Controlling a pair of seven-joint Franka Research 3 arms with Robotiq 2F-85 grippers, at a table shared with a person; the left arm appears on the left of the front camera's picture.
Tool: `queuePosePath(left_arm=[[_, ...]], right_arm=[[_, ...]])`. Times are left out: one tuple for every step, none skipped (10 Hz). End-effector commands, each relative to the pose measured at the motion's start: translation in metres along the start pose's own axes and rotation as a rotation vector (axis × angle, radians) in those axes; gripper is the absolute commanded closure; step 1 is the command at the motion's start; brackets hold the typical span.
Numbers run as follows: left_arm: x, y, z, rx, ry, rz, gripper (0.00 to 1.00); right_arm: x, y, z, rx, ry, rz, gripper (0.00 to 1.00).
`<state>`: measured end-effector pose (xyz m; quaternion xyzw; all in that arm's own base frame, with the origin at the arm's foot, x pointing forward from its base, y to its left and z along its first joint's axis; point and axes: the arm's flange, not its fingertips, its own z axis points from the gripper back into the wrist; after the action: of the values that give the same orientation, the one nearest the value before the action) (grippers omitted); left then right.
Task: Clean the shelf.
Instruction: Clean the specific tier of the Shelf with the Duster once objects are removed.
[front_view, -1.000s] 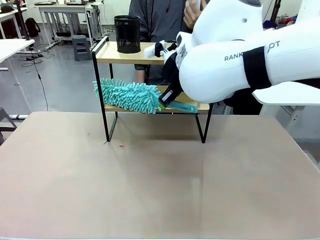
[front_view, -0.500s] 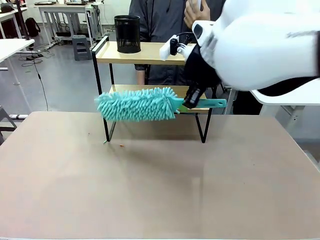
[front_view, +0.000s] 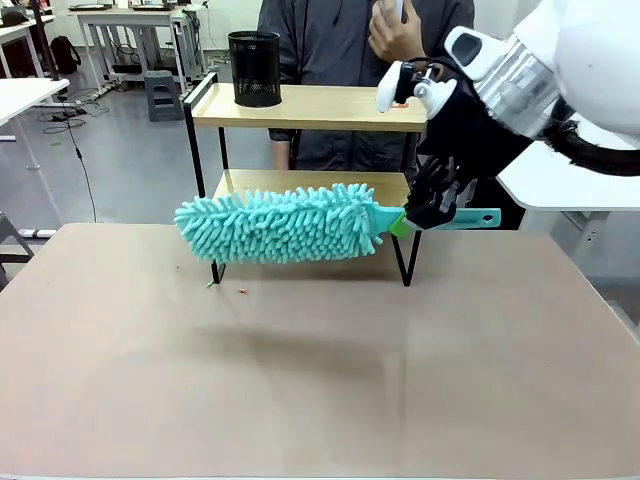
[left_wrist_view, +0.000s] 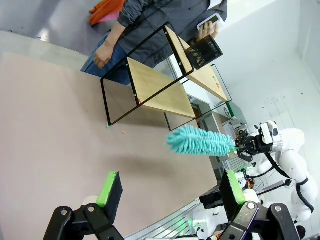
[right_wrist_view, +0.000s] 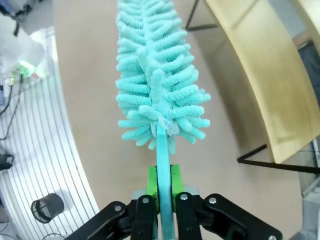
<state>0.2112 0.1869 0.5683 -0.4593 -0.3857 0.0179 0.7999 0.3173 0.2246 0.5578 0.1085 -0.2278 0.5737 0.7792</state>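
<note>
The shelf (front_view: 300, 106) stands at the table's far side, a black frame with two wooden boards, tilted in the left wrist view (left_wrist_view: 159, 89). A fluffy teal duster (front_view: 280, 225) hangs level in front of the lower board, above the table. My right gripper (front_view: 425, 208) is shut on its teal handle, the handle's end poking out to the right. In the right wrist view the green pads (right_wrist_view: 152, 187) clamp the handle and the duster (right_wrist_view: 157, 75) points away, beside the lower board (right_wrist_view: 265, 90). My left gripper (left_wrist_view: 170, 192) is open and holds nothing, far from the duster (left_wrist_view: 197, 142).
A black mesh cup (front_view: 254, 68) stands on the upper board's left end. A person (front_view: 330, 40) stands behind the shelf with a phone in a raised hand (front_view: 395, 30). Small crumbs (front_view: 243, 291) lie by the shelf's left leg. The brown table (front_view: 300, 380) spreads wide toward me.
My right arm has pulled the duster out of the lower tier, toward the near side and to the right; it now hangs in front of the shelf instead of lying on the lower board.
</note>
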Motion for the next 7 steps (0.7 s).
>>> queuePosePath(left_arm=[[0.001,-0.002,-0.003,-0.008,-0.008,-0.019,0.0],[0.001,-0.002,-0.003,-0.008,-0.008,-0.019,0.0],[0.001,-0.002,-0.003,-0.008,-0.008,-0.019,0.0],[0.001,-0.002,-0.003,-0.008,-0.008,-0.019,0.0],[0.001,-0.002,-0.003,-0.008,-0.008,-0.019,0.0],[0.001,-0.002,-0.003,-0.008,-0.008,-0.019,0.0],[0.001,-0.002,-0.003,-0.008,-0.008,-0.019,0.0]], right_arm=[[-0.004,-0.009,0.006,-0.111,-0.065,-0.106,0.87],[0.0,0.0,0.0,0.0,0.0,0.0,0.87],[-0.003,-0.01,0.005,-0.039,-0.021,-0.04,0.87],[0.001,-0.019,0.0,-0.085,-0.045,-0.083,0.87],[0.012,-0.027,-0.014,-0.127,-0.048,-0.102,0.87],[0.023,-0.035,-0.028,-0.153,-0.035,-0.109,0.87],[0.033,-0.042,-0.039,-0.148,-0.032,-0.112,0.87]])
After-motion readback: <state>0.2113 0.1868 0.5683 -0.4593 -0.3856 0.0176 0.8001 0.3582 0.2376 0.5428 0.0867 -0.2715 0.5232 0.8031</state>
